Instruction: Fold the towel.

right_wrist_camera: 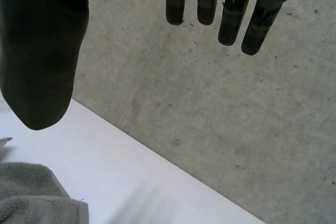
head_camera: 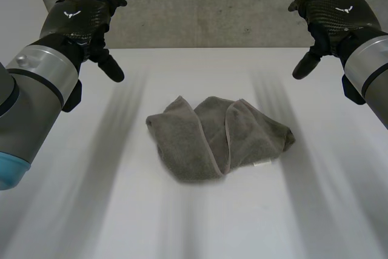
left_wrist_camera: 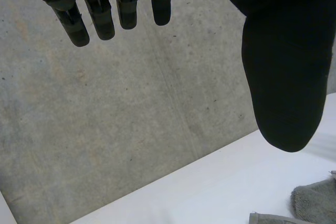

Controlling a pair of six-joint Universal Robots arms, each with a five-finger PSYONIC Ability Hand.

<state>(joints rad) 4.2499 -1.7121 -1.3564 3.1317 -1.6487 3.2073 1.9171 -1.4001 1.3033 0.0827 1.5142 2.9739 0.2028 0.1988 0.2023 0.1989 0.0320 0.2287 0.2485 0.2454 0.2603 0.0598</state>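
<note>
The grey terry towel [head_camera: 218,137] lies in a loose, rumpled heap at the middle of the white worktop [head_camera: 121,210], with several folds overlapping and a hemmed edge running across its top. A small pale label [head_camera: 262,164] sits at its near edge. The head view gives its whole outline. The left wrist view catches just a grey corner [left_wrist_camera: 315,203] beyond the thumb, and the right wrist view a larger hemmed patch [right_wrist_camera: 31,192] below that hand's thumb.

Both black hands are held in the air, well apart from the towel and from each other. The left hand [head_camera: 82,19] is towards the far left of the worktop and the right hand [head_camera: 330,16] towards the far right. In the wrist views the left fingers [left_wrist_camera: 100,14] and the right fingers [right_wrist_camera: 231,14] hang straight and spread away from the thumbs, holding nothing.

Behind the worktop's far edge stands a grey concrete wall [head_camera: 206,4], which the wrist views show with faint stains.
</note>
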